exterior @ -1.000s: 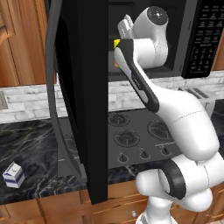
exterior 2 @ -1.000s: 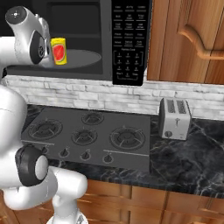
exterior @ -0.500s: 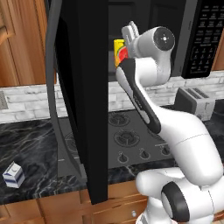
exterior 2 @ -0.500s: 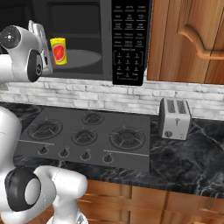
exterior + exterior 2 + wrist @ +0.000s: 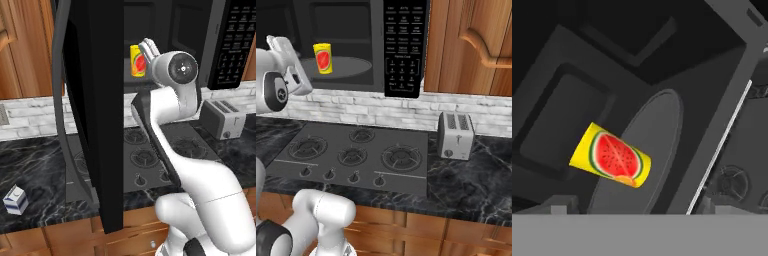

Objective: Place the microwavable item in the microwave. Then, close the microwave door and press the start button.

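Inside microwave [image 5: 356, 45], cup [image 5: 323, 58] stands; door [image 5: 95, 100] hides cooktop's [image 5: 150, 155] left.

Partly legible text on the microwave's control panel.

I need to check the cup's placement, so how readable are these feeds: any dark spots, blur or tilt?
Hand view: rolled sideways, oven cavity very dark, but the yellow cup on the turntable is crisp. Right base view: evenly lit, cup sharp, no glare. Left base view: the open black door and the arm crowd the cup.
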Motion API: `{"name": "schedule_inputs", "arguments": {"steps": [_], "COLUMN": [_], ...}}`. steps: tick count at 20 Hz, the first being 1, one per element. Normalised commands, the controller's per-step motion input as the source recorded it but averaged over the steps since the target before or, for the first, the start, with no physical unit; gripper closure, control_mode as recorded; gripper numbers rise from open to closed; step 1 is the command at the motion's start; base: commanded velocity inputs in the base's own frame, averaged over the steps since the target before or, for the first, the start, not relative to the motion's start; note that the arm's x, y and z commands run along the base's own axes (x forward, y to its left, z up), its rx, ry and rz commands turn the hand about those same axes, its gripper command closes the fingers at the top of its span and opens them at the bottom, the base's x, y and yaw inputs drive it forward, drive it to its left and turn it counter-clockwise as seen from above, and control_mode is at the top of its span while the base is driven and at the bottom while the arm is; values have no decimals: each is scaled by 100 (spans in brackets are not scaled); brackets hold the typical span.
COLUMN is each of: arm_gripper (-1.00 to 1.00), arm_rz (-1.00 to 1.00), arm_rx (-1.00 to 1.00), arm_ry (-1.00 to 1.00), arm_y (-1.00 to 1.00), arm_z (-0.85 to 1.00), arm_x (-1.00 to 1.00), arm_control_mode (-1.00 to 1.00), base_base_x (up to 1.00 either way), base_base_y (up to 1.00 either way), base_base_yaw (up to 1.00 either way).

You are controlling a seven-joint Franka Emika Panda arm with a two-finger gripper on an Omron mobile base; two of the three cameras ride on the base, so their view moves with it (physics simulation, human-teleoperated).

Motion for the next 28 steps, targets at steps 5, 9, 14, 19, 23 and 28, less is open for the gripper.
{"name": "schedule_inputs", "arguments": {"steps": [5,9,14,19,23,28], "arm_gripper": [-100,-100,-100,-100,-100,-100], "arm_rz": [-7,-5,-5,-11,-17,-21], "arm_rx": [-41,-40,-37,-30,-22,-16], "arm_ry": [-3,-8,-13,-17,-16,-11], "arm_y": [-12,-38,-37,-5,-8,-2], "arm_z": [-30,-8,0,-13,-30,-20], "arm_x": [-43,-41,-43,-62,-71,-66], "arm_control_mode": [-100,-100,-100,-100,-100,-100], "base_base_x": [0,0,0,0,0,0], "base_base_y": [0,0,0,0,0,0], "base_base_yaw": [0,0,0,0,0,0]}}
